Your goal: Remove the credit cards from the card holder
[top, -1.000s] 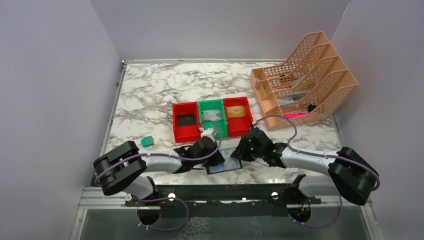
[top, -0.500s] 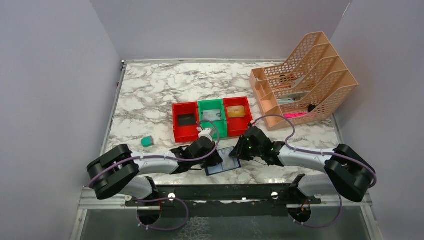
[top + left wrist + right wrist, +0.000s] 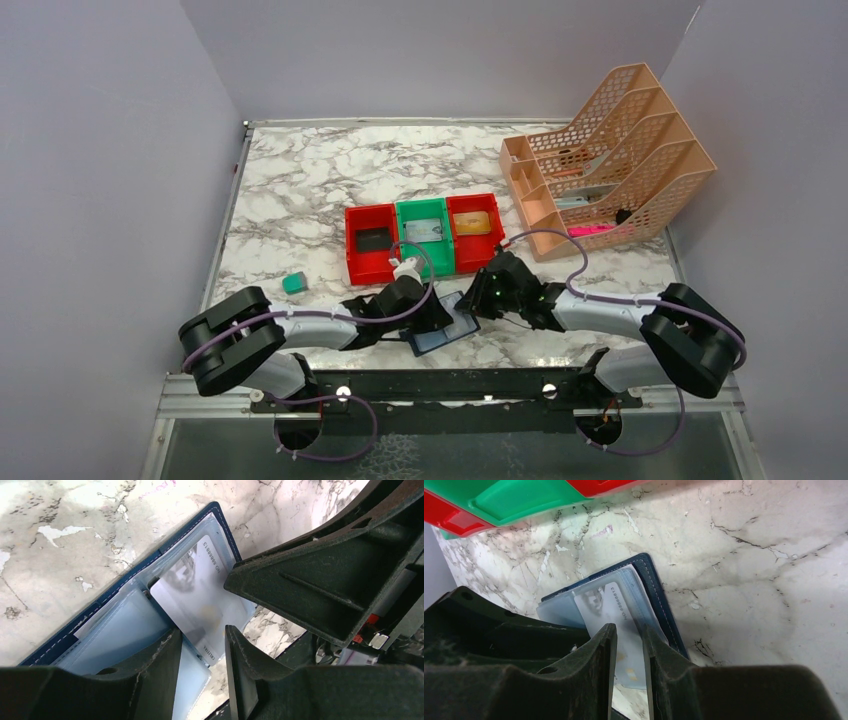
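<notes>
Card holder (image 3: 447, 330) lies open and flat on the bench (image 3: 300, 190), directly under both sets of fingers, pale pockets facing up. Left fingers (image 3: 438, 316) sit at its near-left side and right fingers (image 3: 470, 303) at its far-right, so both tips meet over the same pocket. Grey-white card (image 3: 200, 605) sticks partway out of that pocket, free end slanting toward the left fingers and passing under the gap between them. Left fingers are parted with nothing pinched, tips straddling that free end, probably lined up to close on it. Right fingers show a narrow gap too and clamp nothing. Their tips seem to sit low on either side of the sticking-out card, which passes between them. Beyond the fingers, the red and green bins (image 3: 372, 270) hold a dark card (image 3: 373, 239), a silver card (image 3: 424, 231) and a gold card (image 3: 476, 223). Task looks nearly done, with this as the last card. Risk: the thin, slick card slips, or the holder drags along.
</notes>
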Action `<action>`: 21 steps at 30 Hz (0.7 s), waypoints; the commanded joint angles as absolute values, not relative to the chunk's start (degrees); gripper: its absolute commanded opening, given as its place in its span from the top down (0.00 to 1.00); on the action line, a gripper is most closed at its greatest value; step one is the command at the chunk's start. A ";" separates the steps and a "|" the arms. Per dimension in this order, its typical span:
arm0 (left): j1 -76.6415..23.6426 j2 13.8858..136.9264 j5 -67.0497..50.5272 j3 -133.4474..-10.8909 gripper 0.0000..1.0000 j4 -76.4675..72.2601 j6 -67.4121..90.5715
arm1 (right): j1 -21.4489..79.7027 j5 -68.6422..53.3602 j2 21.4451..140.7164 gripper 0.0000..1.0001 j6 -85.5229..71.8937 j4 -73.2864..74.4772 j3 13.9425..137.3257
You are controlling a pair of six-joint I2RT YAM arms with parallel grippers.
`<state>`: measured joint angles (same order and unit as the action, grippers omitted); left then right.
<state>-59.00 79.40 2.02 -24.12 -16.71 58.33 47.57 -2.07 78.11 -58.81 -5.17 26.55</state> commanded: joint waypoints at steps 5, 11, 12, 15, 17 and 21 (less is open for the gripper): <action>-59.30 80.52 5.14 -19.19 0.62 -18.47 64.03 | 47.99 -2.09 82.06 0.68 -57.60 2.99 23.20; -59.25 78.55 5.13 -20.79 0.71 -18.73 61.35 | 47.99 -2.70 81.82 0.69 -57.06 2.45 23.19; -59.27 78.29 4.65 -21.28 0.73 -18.72 60.39 | 47.99 -3.05 81.54 0.69 -56.93 2.27 23.10; -59.25 77.85 2.85 -23.96 0.82 -17.84 55.39 | 47.99 -4.36 81.51 0.69 -56.90 2.24 23.20; -59.24 77.67 2.86 -26.39 0.89 -14.75 53.08 | 47.98 -4.49 81.57 0.69 -57.81 2.62 23.04; -59.22 77.69 2.55 -30.52 0.98 -9.46 48.98 | 47.99 -3.93 80.59 0.70 -59.90 2.91 21.74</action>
